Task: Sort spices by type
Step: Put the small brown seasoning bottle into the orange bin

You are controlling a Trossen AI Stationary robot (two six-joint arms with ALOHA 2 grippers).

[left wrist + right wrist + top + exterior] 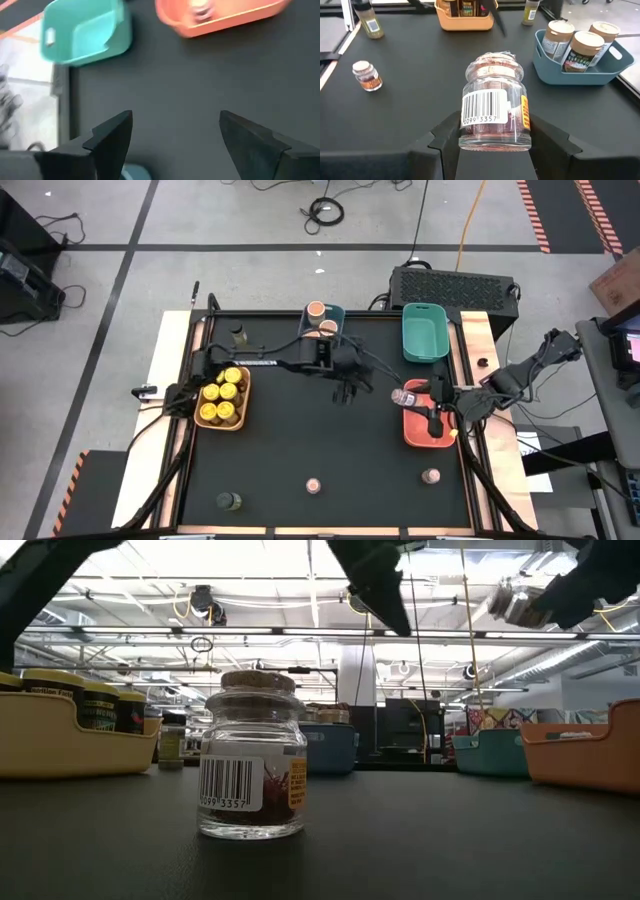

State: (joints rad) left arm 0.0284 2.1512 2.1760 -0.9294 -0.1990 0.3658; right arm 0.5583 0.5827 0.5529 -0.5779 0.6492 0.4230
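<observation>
From above, the left gripper (347, 385) hangs over the middle of the black table (320, 450) near the dark blue plastic bin (336, 312), which holds three tan-topped spice jars (322, 319). The yellow-orange bin (238, 417) at the left side is packed with yellow-lidded jars (222, 395). The right gripper (408, 396) is clamped on a small clear glass jar with a pinkish top (402, 395) right at the edge of the red-orange bin (418, 435), and the empty teal bin (424, 332) sits behind it. Two more tiny pinkish-topped jars (314, 485) and a dark olive jar (229, 501) stand loose near the front edge, another olive one (238, 335) at the back left.

Low view: a pinkish-topped jar with a barcode label (252, 757) stands upright close to the camera, and the held jar (512, 600) is up in the air, tilted.

Left wrist: fingers (112, 135) spread wide, nothing between them, just bare table.

Right wrist: fingers (445, 135) pinch the barcode jar (495, 107) by its sides.
</observation>
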